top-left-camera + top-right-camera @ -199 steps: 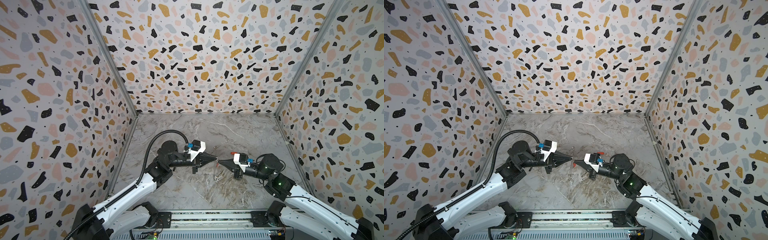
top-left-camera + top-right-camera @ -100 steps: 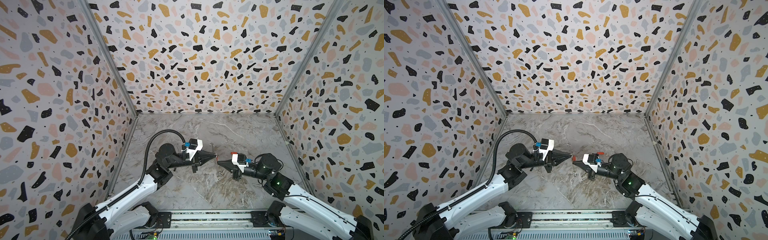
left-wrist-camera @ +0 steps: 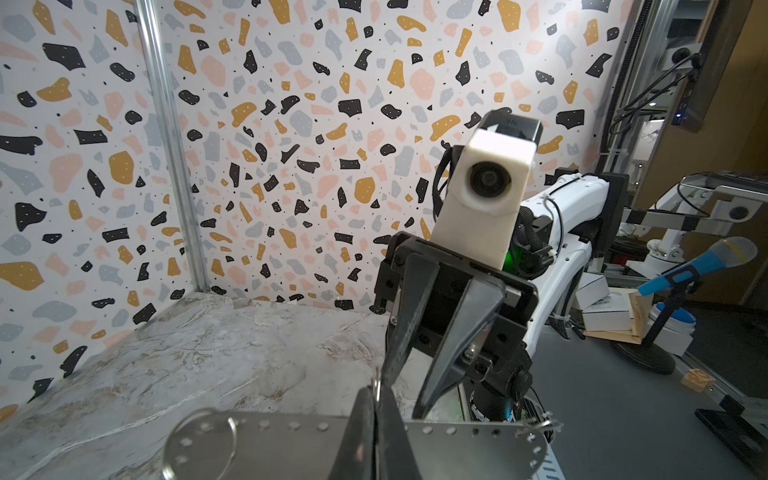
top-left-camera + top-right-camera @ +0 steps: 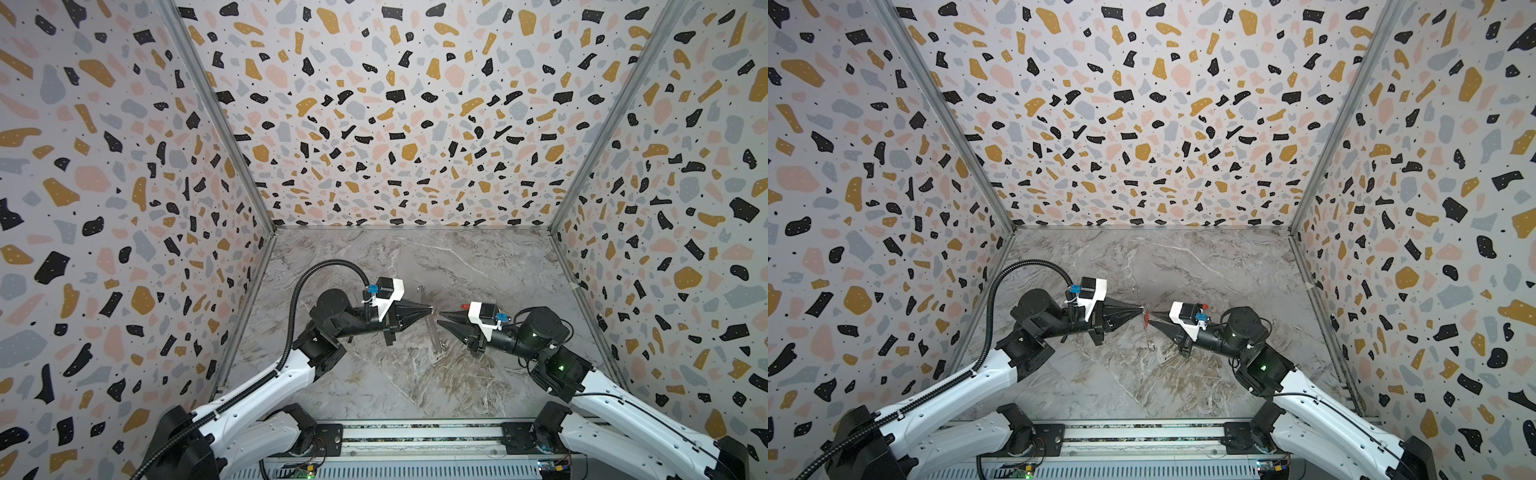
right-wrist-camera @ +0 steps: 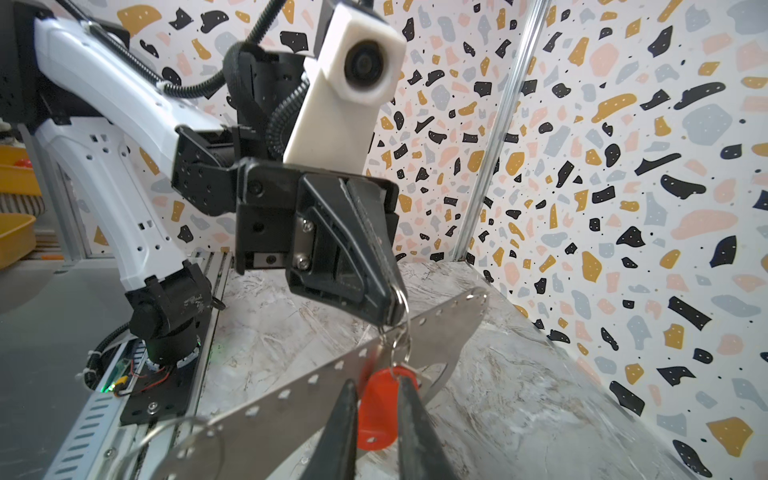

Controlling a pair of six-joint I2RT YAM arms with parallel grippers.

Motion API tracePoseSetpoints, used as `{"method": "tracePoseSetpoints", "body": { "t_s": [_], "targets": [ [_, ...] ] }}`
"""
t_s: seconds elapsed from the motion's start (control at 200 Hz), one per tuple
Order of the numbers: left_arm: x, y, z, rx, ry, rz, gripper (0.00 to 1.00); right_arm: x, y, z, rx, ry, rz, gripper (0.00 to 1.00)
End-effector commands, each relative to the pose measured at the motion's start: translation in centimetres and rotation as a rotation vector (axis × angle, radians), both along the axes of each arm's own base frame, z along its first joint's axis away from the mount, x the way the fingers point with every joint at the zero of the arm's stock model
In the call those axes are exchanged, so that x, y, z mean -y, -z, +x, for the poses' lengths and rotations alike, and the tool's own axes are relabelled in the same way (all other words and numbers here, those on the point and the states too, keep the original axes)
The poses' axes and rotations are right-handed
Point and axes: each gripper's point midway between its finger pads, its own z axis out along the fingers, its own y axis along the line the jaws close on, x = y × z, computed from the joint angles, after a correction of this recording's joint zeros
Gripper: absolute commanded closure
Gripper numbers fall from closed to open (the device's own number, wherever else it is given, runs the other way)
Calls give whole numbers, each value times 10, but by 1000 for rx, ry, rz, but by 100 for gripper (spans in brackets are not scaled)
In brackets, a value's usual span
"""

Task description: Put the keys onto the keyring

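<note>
Hovering nose to nose over the middle of the table (image 4: 415, 257), the two arms are basically tip to tip, both up off the surface. The left gripper (image 4: 430, 309) is clenched tight and pinches a small wire ring (image 5: 402, 301) right at its tip. From its own wrist camera the closed fingers also sit across the mid-length of the keyring (image 3: 291, 444). So it looks like that's carried in the same pinch, though the fingers hide the exact contact.

The keyring is a long flat grey metal piece with rows of little holes along its edges. It's up in the air at gripper height, between the two tips in both top views, running roughly from the table's back edge toward its front edge. A thin loop (image 4: 1150, 345) dangles at its near end.

The key's red tag (image 5: 380, 415) hangs off the small wire ring, right in front of the keyring's flat face. The right gripper (image 4: 440, 317) has its jaws parted a bit, and the tag sits in the gap between its fingers (image 5: 345, 432). The tag's blurry, so I can't tell if either pad is actually touching it. The key's metal blade is too small to make out.
</note>
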Motion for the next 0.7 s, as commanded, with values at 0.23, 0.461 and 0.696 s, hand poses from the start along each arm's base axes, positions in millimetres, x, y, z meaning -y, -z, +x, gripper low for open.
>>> {"method": "tracePoseSetpoints", "body": {
  "t_s": [0.23,0.461,0.696],
  "targets": [
    [-16,-15,27,21,-250,-154,100,3,-24,24,-100,108,77,65],
    [-13,-13,20,39,-223,-191,100,3,-7,44,-169,191,80,66],
    [-10,-16,17,40,-191,-201,100,-5,10,43,-183,158,31,73]
  ]
}}
